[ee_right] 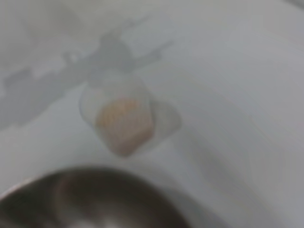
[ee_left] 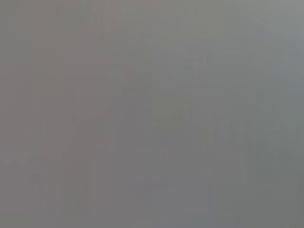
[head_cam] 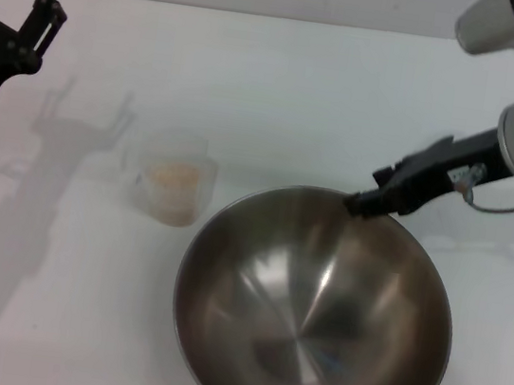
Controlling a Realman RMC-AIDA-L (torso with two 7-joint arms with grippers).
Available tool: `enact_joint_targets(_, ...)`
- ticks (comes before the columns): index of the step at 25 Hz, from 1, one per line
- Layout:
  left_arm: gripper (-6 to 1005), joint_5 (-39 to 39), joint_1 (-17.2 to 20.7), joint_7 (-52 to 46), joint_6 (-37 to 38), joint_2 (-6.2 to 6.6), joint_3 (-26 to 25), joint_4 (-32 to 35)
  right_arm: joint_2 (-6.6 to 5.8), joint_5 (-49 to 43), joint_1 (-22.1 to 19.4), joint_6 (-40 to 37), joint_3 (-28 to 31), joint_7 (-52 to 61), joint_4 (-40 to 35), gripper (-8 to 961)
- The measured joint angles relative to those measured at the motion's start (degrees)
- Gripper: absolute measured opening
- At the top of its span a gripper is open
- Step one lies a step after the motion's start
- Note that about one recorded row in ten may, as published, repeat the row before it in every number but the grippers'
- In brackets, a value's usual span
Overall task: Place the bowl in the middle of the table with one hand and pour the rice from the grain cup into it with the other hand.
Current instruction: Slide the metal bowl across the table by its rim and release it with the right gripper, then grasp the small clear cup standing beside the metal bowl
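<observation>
The right gripper is reaching down to the far rim of the big shiny bowl and its fingers are opening to let go of that rim, while the bowl is sitting on the white table near the front, a bit toward the right side. The little see-through grain cup is standing upright just beside the bowl on its left, with the rice lying inside it. The left gripper is hanging up high at the far left, holding nothing, and it is wide open.
</observation>
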Motion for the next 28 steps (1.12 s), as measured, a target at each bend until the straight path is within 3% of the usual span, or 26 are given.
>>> enact_joint_targets(1, 722, -0.01, 0.2, -0.01, 0.27, 0.0, -0.07, 0.0, 0.0, -0.02, 0.05, -0.01, 0.02, 0.0, -1.31, 528)
enact_joint_targets(6, 718, -0.03, 0.87, -0.07, 0.98, 0.02, -0.26, 0.0, 0.02, -0.63, -0.85, -3.61, 0.26, -1.44, -8.1, 542)
enact_joint_targets(11, 715, -0.05, 1.07, 0.02, 1.35, 0.08, -0.28, 0.26, 0.31, -6.64, -5.02, -18.54, -4.31, -3.7, -11.37, 557)
enact_joint_targets(13, 714, -0.06, 1.08, 0.03, 1.44, 0.09, -0.28, 0.33, 0.35, -13.01, -8.94, -31.61, -10.89, -3.96, -12.26, 557)
enact_joint_targets(14, 713, -0.06, 1.08, 0.03, 1.44, 0.09, -0.28, 0.33, 0.35, -13.01, -8.94, -31.61, -10.89, -3.96, -12.26, 557)
enact_joint_targets(15, 712, -0.06, 1.1, 0.03, 1.52, 0.11, -0.28, 0.39, 0.51, -18.96, -11.82, -41.75, -15.85, -3.48, -12.47, 557)
enact_joint_targets(16, 712, -0.07, 1.13, 0.04, 1.54, 0.15, -0.27, 0.42, 0.51, -18.96, -11.82, -41.75, -15.85, -3.48, -12.47, 557)
enact_joint_targets(17, 711, -0.07, 1.14, 0.05, 1.54, 0.17, -0.28, 0.43, 0.62, -22.02, -13.33, -46.84, -18.45, -2.72, -12.32, 557)
enact_joint_targets(18, 710, -0.07, 1.14, 0.05, 1.54, 0.17, -0.28, 0.43, 0.74, -27.84, -16.04, -56.89, -22.83, -0.48, -11.54, 557)
enact_joint_targets(19, 710, -0.07, 1.16, 0.05, 1.54, 0.18, -0.28, 0.47, 0.74, -27.84, -16.04, -56.89, -22.83, -0.48, -11.54, 557)
enact_joint_targets(20, 709, -0.07, 1.16, 0.06, 1.54, 0.18, -0.27, 0.5, 0.8, -33.21, -18.79, -66.63, -26.26, 2.59, -10.1, 557)
enact_joint_targets(21, 708, -0.07, 1.16, 0.06, 1.54, 0.18, -0.28, 0.5, 0.8, -33.21, -18.79, -66.63, -26.26, 2.59, -10.1, 557)
enact_joint_targets(22, 708, -0.07, 1.16, 0.06, 1.54, 0.18, -0.3, 0.56, 0.84, -35.35, -20.19, -71.9, -27.46, 4.05, -9.12, 557)
enact_joint_targets(23, 707, -0.06, 1.16, 0.06, 1.53, 0.18, -0.39, 0.59, 0.86, -37.67, -22.82, -84.0, -28.87, 6.78, -5.93, 557)
enact_joint_targets(24, 706, -0.07, 1.16, 0.06, 1.52, 0.18, -0.47, 0.61, 0.86, -37.67, -22.82, -84.0, -28.87, 6.78, -5.93, 557)
enact_joint_targets(25, 706, -0.07, 1.16, 0.06, 1.44, 0.18, -0.63, 0.63, 0.86, -37.74, -23.63, -89.26, -29.1, 7.7, -4.0, 557)
enact_joint_targets(27, 704, -0.06, 1.16, 0.06, 1.31, 0.18, -0.88, 0.63, 0.87, -37.4, -24.83, -101.32, -29.29, 9.87, 1.04, 557)
enact_joint_targets(28, 704, -0.06, 1.24, 0.05, 1.22, 0.18, -1.03, 0.63, 0.87, -36.86, -25.13, -114.88, -29.33, 12.93, 8.56, 557)
